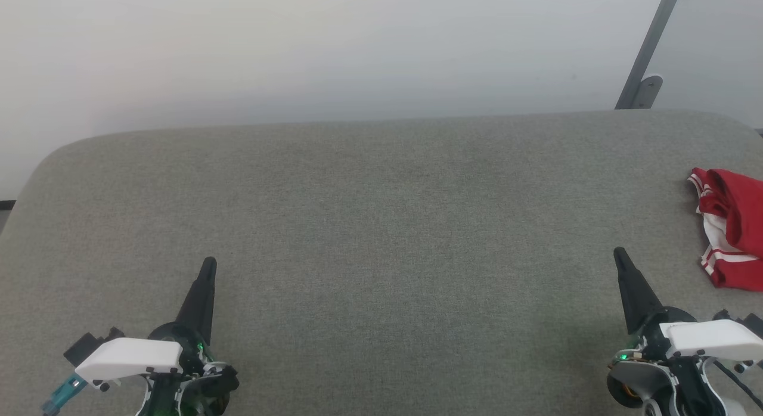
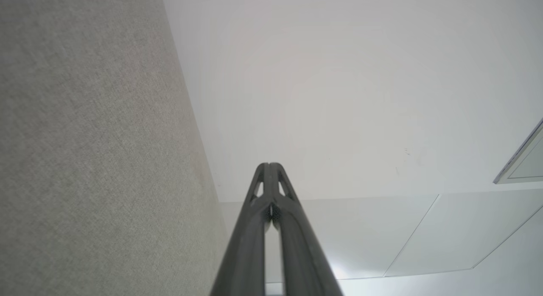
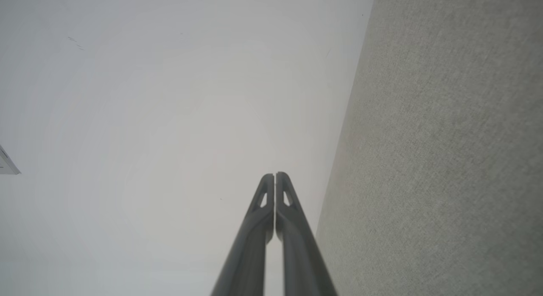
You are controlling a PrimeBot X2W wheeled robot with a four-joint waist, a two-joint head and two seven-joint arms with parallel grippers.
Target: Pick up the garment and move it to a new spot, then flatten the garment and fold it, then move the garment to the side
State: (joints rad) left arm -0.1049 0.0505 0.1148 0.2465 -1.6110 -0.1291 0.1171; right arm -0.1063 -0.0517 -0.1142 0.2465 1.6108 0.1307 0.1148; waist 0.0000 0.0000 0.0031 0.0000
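Note:
The garment (image 1: 732, 225) lies folded at the far right of the grey fabric-covered table (image 1: 381, 213). It is red with white parts and red-and-white striped trim, and the head view's right edge cuts it off; no lettering shows. My right gripper (image 1: 619, 253) is shut and empty, low on the right, a short way left of and nearer than the garment. Low on the left, far from the garment, my left gripper (image 1: 208, 264) is likewise shut and empty. Both wrist views show the fingers pressed together: left gripper (image 2: 269, 165), right gripper (image 3: 275, 175).
The table has rounded far corners and ends at a plain white wall (image 1: 298, 46). A slanted grey metal bar (image 1: 648, 49) stands behind the far right corner. Wide bare fabric lies between the two grippers.

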